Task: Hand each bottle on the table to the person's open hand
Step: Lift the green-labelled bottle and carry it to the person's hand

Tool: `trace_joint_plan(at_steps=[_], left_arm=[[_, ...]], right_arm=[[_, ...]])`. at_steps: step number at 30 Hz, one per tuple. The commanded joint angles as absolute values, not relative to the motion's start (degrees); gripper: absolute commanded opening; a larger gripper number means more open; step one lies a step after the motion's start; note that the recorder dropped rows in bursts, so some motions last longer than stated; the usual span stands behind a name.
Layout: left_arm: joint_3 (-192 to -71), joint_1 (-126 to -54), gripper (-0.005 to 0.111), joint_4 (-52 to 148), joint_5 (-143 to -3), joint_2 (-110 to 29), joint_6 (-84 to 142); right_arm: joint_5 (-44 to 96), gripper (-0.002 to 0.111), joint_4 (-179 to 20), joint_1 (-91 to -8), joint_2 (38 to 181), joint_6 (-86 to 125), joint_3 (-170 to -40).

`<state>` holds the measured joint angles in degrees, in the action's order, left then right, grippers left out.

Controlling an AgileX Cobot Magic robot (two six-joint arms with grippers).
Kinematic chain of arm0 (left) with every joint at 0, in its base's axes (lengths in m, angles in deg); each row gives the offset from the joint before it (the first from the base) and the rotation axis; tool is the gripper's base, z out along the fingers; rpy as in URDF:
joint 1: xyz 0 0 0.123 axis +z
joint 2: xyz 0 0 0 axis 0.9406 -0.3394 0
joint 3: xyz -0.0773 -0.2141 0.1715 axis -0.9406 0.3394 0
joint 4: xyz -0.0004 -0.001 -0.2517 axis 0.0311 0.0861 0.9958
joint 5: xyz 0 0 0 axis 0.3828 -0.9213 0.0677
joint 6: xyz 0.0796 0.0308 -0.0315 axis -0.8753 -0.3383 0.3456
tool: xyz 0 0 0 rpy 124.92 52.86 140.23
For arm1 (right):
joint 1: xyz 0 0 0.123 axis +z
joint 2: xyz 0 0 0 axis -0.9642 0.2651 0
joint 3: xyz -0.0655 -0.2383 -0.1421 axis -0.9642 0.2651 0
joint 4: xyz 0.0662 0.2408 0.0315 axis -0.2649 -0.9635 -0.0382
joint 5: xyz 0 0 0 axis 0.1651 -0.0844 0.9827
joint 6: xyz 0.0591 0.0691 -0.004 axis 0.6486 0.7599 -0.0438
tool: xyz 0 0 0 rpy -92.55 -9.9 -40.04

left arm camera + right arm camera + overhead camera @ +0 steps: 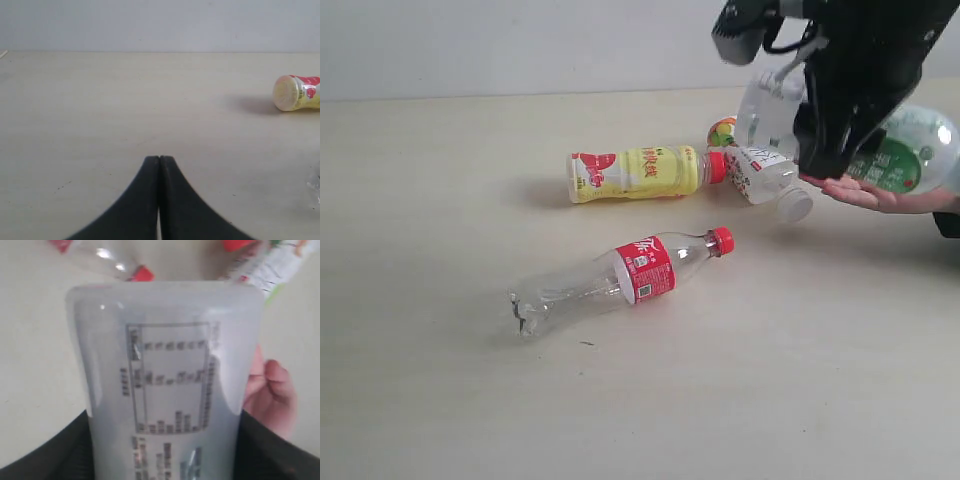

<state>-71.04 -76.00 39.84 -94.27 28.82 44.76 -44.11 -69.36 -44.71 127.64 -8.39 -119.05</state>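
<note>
My right gripper (pixel 828 140) is shut on a white-and-green-labelled bottle (pixel 912 150) and holds it just above the person's open hand (pixel 865 192). In the right wrist view the gripper (pixel 162 442) clamps the bottle (pixel 165 375) from both sides, with the hand (pixel 272 395) beside it. On the table (pixel 440 380) lie a yellow bottle with a red cap (pixel 635 172), a clear bottle with a red label (pixel 640 270) and a second white-capped bottle (pixel 770 175). My left gripper (pixel 159 159) is shut and empty above bare table, far from the yellow bottle (pixel 295 93).
The person's forearm reaches in from the right edge of the exterior view. The white-capped bottle on the table lies close under my right arm and next to the hand. A pale wall (pixel 520 40) runs behind the table.
</note>
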Motion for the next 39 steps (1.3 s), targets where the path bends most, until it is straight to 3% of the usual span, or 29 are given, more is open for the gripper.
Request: trace_joint_plan(at_steps=[1,4,10,26,39], left_arm=[[-71.04,-75.90,0.000,39.92,-93.87,29.21,44.98],[-71.04,-75.90,0.000,39.92,-93.87,29.21,44.98],[-71.04,-75.90,0.000,39.92,-93.87,29.21,44.98],[-71.04,-75.90,0.000,39.92,-93.87,29.21,44.98],[-71.04,-75.90,0.000,39.92,-93.87,29.21,44.98]], right_arm=[[-44.42,0.000,-61.53,-49.24,128.49,11.35,-125.09],[-44.42,0.000,-61.88,-58.27,131.92,22.78,-127.42],[-44.42,0.000,-65.75,-63.84,138.51,24.92,-127.42],[-30.63,0.000,-67.43,-64.01,148.89,32.21,-127.42],[-29.82,0.002,-67.44,-64.01,148.89,32.46,-127.42]])
